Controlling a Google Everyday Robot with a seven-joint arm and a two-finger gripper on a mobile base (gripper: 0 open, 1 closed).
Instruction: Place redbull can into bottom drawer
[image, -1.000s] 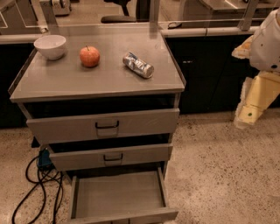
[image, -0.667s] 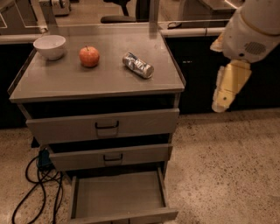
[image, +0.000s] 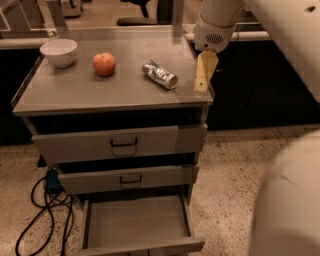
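The redbull can lies on its side on the cabinet top, right of centre. The gripper hangs from the white arm over the top's right edge, just right of the can and apart from it. It holds nothing that I can see. The bottom drawer is pulled out below and its flat bottom is bare.
A red apple and a white bowl stand on the left of the top. The two upper drawers are pushed in. Black cables lie on the floor at the left. The robot's white body fills the lower right.
The arm has swung in from the right and down, bringing the gripper from beside the cabinet to over its right edge near the can. The camera has not moved.
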